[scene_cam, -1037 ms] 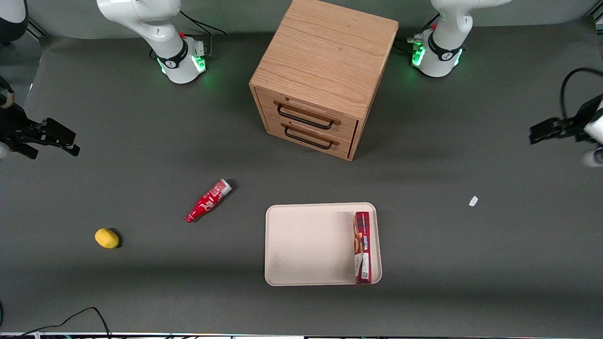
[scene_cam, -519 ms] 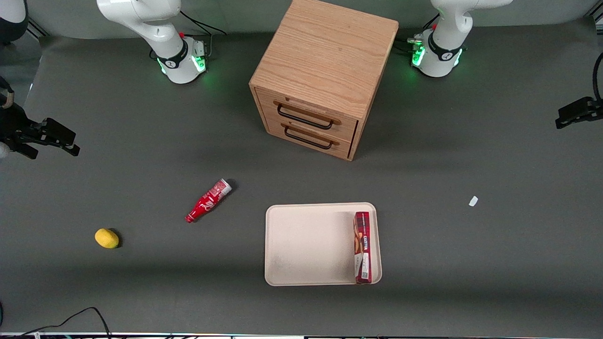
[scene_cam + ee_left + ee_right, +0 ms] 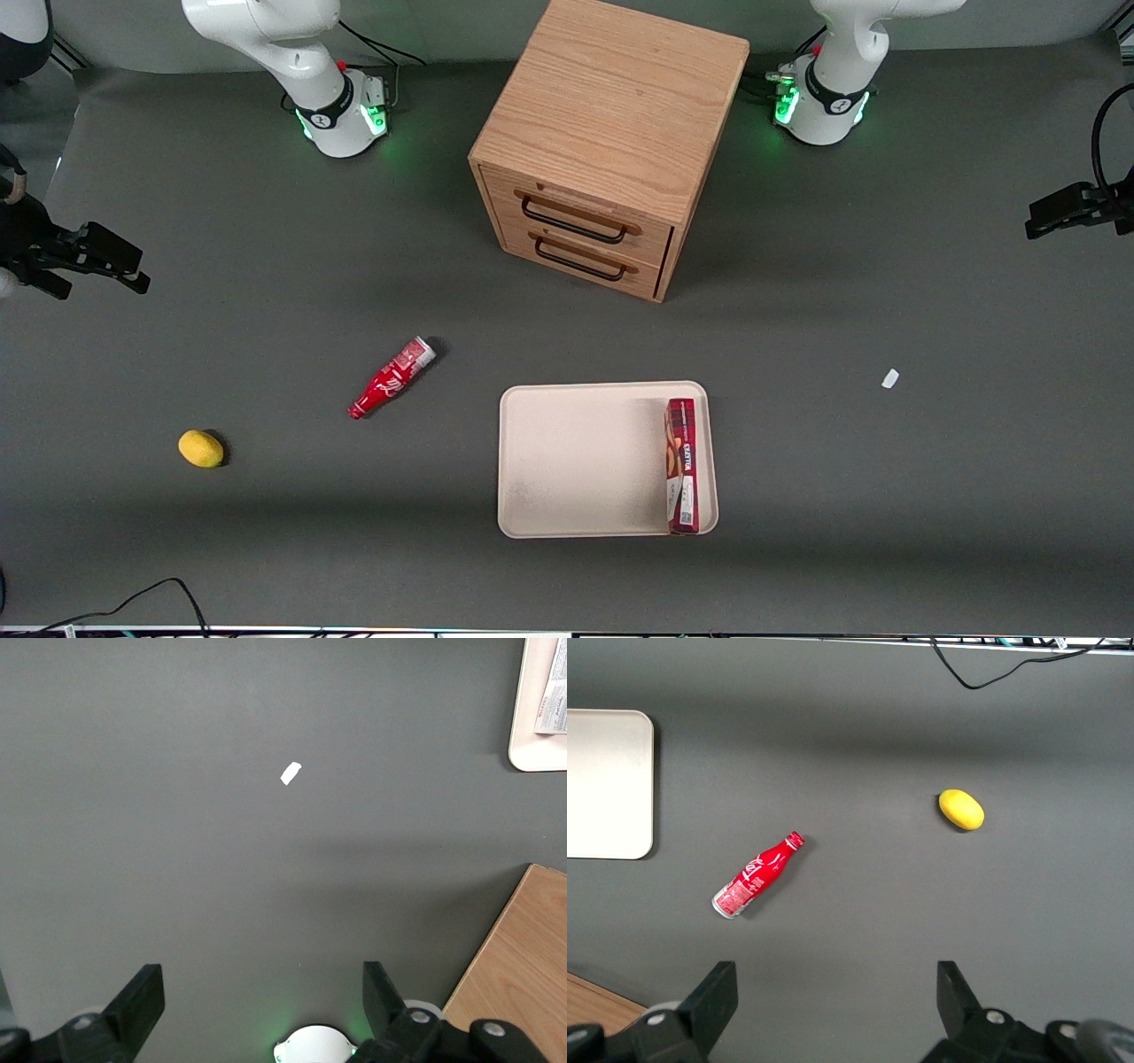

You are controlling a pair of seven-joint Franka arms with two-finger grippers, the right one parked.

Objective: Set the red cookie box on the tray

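Note:
The red cookie box [image 3: 680, 465] lies flat in the cream-beige tray [image 3: 576, 461], along the tray's rim at the working arm's end. A corner of the tray [image 3: 532, 735] and the box's white label [image 3: 554, 700] show in the left wrist view. The left gripper [image 3: 1054, 213] is open and empty, high above the table at the working arm's end, well away from the tray. Its two black fingers [image 3: 137, 1001] stand wide apart over bare mat.
A wooden drawer cabinet [image 3: 611, 142] stands farther from the front camera than the tray. A small red bottle [image 3: 392, 377] and a yellow lemon [image 3: 201, 448] lie toward the parked arm's end. A small white scrap [image 3: 890, 378] lies toward the working arm's end.
The left gripper pulled back toward the table's edge at the working arm's end and rose a little. The box and tray have not moved.

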